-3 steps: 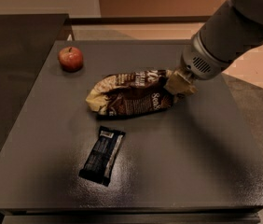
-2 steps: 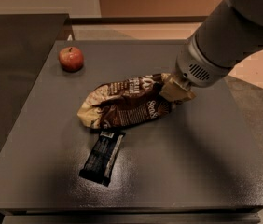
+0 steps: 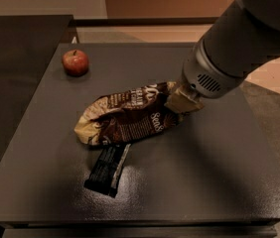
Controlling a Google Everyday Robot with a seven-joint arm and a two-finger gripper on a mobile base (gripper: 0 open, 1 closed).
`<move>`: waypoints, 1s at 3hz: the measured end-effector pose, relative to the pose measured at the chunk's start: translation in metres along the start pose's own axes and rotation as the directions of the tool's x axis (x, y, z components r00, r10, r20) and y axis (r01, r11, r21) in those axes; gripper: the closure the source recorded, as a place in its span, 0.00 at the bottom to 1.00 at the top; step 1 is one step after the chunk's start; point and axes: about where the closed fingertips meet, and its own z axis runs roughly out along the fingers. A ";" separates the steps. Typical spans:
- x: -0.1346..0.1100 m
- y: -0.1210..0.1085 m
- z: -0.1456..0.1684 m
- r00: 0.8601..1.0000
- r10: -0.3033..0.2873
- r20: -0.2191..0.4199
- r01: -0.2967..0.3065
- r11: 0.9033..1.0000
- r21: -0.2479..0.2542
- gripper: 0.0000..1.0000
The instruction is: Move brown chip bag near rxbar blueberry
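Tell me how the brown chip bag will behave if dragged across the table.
The brown chip bag looks crinkled, so probably light and floppy. With the hand at one end, the free end may swing. Its edge overlaps the rxbar blueberry, so it might nudge that.

- The gripper (image 3: 183, 102) sits over the right end of the brown chip bag (image 3: 130, 118) and hides that end.
- The arm (image 3: 239, 48) is cut off by the top and right edges.
- The upper end of the rxbar blueberry (image 3: 107, 170) lies hidden under the bag; its print is too small to read.
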 end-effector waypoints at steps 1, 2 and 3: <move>-0.001 0.001 -0.001 1.000 -0.003 0.001 0.003 1.000 0.002 0.13; -0.003 0.002 -0.002 1.000 -0.006 0.002 0.006 1.000 0.004 0.00; -0.003 0.002 -0.002 1.000 -0.006 0.002 0.006 1.000 0.004 0.00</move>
